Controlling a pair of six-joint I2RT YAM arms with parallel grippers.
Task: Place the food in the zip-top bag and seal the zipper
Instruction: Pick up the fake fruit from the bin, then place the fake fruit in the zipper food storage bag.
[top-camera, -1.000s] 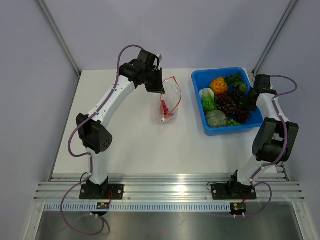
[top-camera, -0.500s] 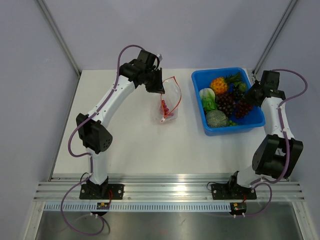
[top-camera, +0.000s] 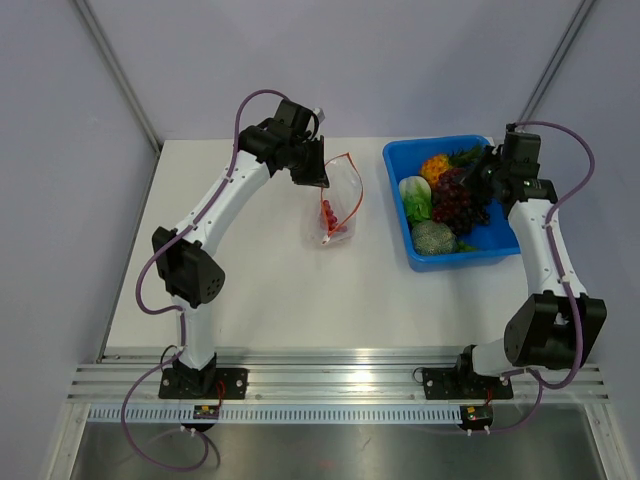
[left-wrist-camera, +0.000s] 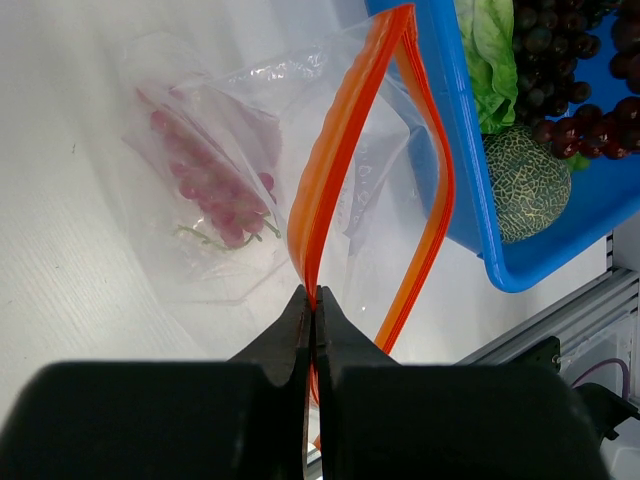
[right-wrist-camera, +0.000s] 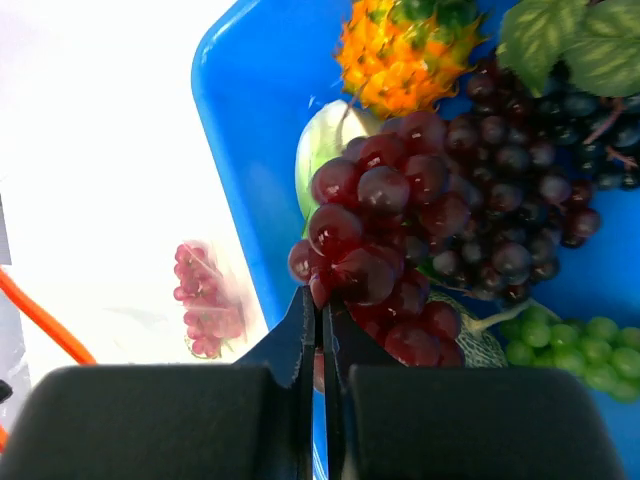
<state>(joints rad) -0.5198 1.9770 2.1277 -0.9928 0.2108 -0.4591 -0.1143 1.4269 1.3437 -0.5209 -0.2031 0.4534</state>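
The zip-top bag (top-camera: 337, 203) hangs open left of the bin, with a red-pink berry cluster (top-camera: 328, 218) (left-wrist-camera: 205, 182) inside. My left gripper (top-camera: 322, 181) (left-wrist-camera: 316, 296) is shut on one side of the orange zipper (left-wrist-camera: 335, 170), and the other side bows away from it. My right gripper (top-camera: 480, 186) (right-wrist-camera: 320, 296) is shut on a dark red grape bunch (right-wrist-camera: 385, 230) (top-camera: 452, 199), which hangs over the bin. The bag with its pink cluster (right-wrist-camera: 205, 295) shows past the bin's left wall in the right wrist view.
The blue bin (top-camera: 455, 261) (right-wrist-camera: 250, 130) at the back right holds an orange spiky fruit (right-wrist-camera: 400, 50), dark grapes (right-wrist-camera: 530, 170), green grapes (right-wrist-camera: 590, 350), lettuce (top-camera: 416, 200) and a netted melon (top-camera: 433, 236) (left-wrist-camera: 525, 185). Cage posts stand at the back corners.
My right arm has swung up and leftward from the bin's right side to over its middle, with the grape bunch in its jaws. The left arm and the bag have not moved.
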